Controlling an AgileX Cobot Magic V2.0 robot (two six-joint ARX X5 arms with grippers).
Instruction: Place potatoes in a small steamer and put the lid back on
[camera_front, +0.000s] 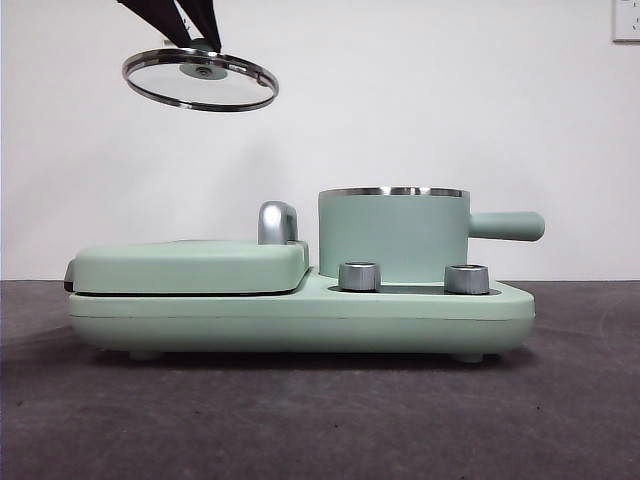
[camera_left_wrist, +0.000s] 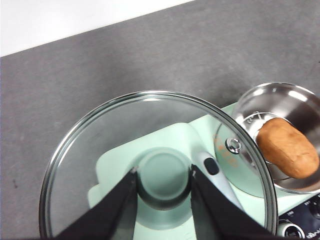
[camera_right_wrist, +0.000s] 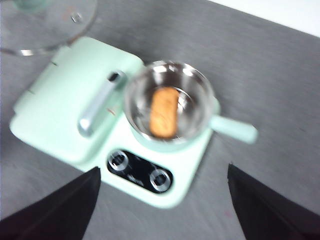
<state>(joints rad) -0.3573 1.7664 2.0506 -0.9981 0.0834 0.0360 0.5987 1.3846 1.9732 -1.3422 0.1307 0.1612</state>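
Observation:
The small mint-green steamer (camera_front: 392, 235) stands on the right half of the cooker, handle pointing right. The orange-brown potato (camera_right_wrist: 163, 112) lies inside it; it also shows in the left wrist view (camera_left_wrist: 288, 147). My left gripper (camera_left_wrist: 163, 176) is shut on the green knob of the glass lid (camera_left_wrist: 100, 150) and holds it tilted, high above the griddle cover, left of the steamer; in the front view the lid (camera_front: 200, 80) hangs at the top left under the gripper (camera_front: 203, 42). My right gripper (camera_right_wrist: 162, 187) is open and empty, high above the cooker's front.
The mint-green cooker base (camera_front: 300, 318) carries a flat griddle cover (camera_front: 190, 265) with a chrome handle (camera_front: 277, 222) on its left half and two metal dials (camera_front: 359, 276) in front of the steamer. Dark grey tabletop (camera_front: 300, 420) lies all around; a white wall stands behind.

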